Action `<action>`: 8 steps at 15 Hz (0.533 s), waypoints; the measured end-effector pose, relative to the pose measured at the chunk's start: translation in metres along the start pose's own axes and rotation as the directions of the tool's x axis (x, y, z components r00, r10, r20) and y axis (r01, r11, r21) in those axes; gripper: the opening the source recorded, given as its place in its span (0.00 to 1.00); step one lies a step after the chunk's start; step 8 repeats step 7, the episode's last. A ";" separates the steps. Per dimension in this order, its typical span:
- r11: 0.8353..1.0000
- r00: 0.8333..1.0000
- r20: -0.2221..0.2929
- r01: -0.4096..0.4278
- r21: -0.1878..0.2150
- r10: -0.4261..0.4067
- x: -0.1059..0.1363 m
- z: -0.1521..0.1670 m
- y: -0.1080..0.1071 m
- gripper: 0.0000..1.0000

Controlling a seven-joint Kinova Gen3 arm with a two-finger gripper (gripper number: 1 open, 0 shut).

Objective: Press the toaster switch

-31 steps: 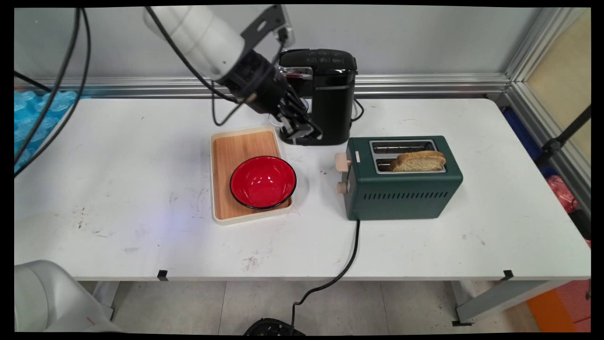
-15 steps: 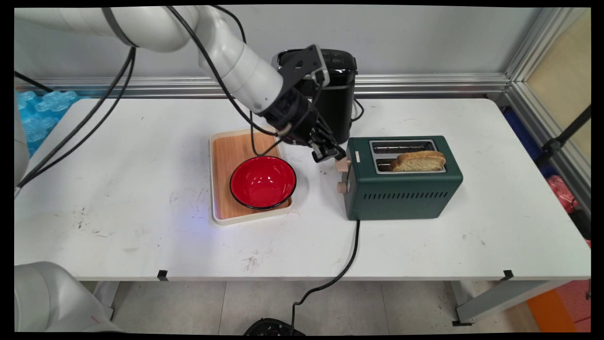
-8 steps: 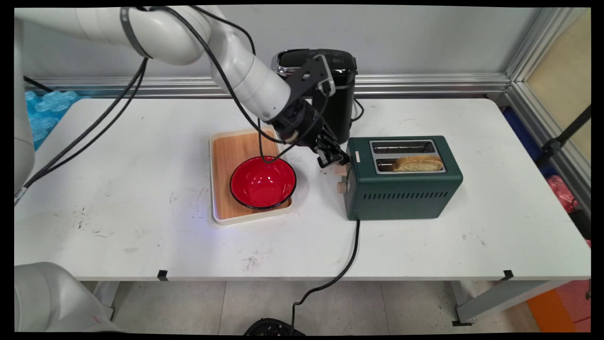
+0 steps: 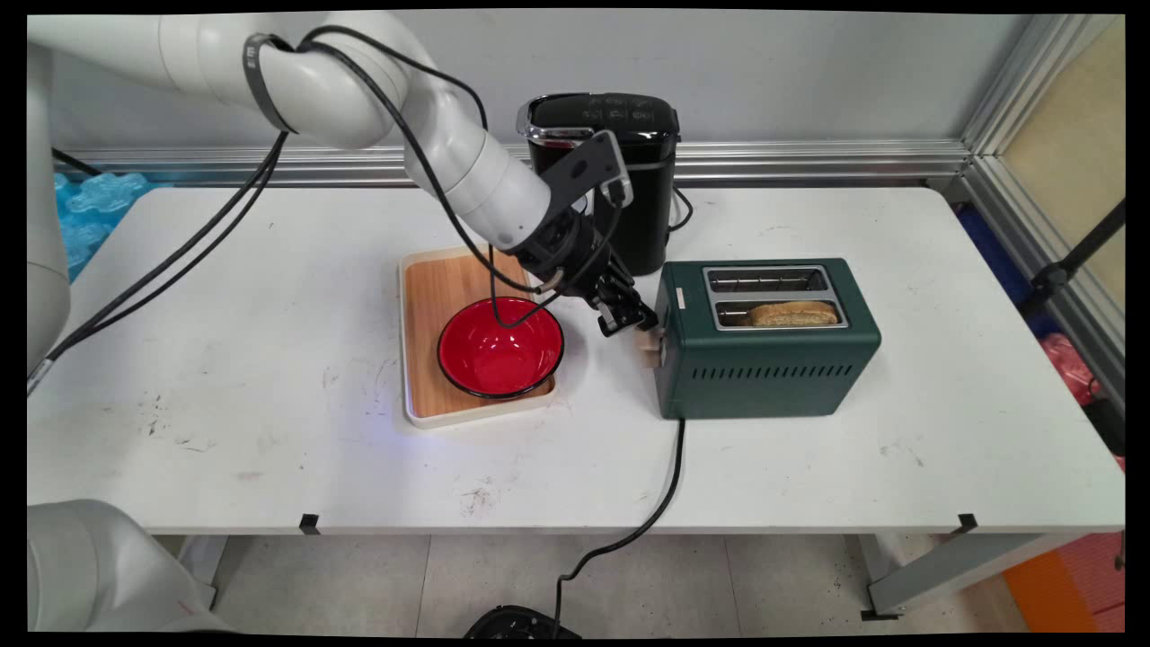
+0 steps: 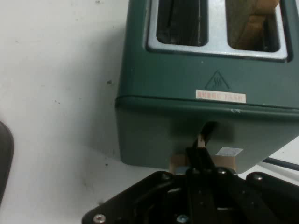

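Now the black two-finger gripper (image 4: pixel 640 325), fingers pinched together, presses on the beige lever (image 4: pixel 649 346) at the end of the dark green metal toaster (image 4: pixel 773 377). The lever is low, and the browned bread slice (image 4: pixel 791 314) sits sunk in the near slot.

Hand (image 4: pixel 632 322) low, fingers pressed together

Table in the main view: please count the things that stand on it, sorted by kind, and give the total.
Appliances: 2, the green toaster and the black coffee machine.
Serving ware: 2, the wooden tray and the red bowl on it.
Food: 1, the bread slice sunk in the toaster's near slot.
Total: 5.
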 end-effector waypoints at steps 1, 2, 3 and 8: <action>1.000 1.000 0.002 0.001 -0.001 -0.001 -0.001 0.001 0.000 0.00; 1.000 1.000 0.005 0.001 -0.003 -0.001 -0.003 0.002 0.000 0.00; 1.000 1.000 0.007 0.002 -0.003 -0.002 -0.005 0.003 0.001 0.00; 1.000 1.000 0.019 0.003 -0.005 -0.003 -0.011 0.005 0.000 0.00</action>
